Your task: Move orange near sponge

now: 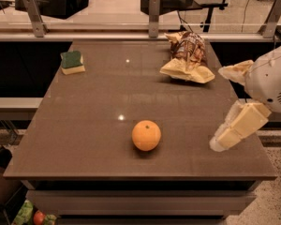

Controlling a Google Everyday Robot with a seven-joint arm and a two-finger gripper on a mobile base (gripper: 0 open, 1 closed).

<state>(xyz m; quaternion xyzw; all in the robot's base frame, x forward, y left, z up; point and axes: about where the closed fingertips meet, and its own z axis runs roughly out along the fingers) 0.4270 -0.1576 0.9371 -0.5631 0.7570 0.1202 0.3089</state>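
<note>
The orange (146,135) sits on the brown table (84,125), near the front edge and a little right of centre. The sponge (72,62), dark green on top with pale yellow foam below, lies at the table's far left corner. My gripper (220,108) hangs over the table's right edge, to the right of the orange and apart from it. It is open, with one cream finger (236,71) up near the snack bag and the other finger (236,128) lower, and it holds nothing.
A yellow-and-brown snack bag (187,57) lies at the far right of the table. A metal rail with posts (153,13) runs behind the table. Green packets and a small red fruit (36,216) lie on the floor at the lower left.
</note>
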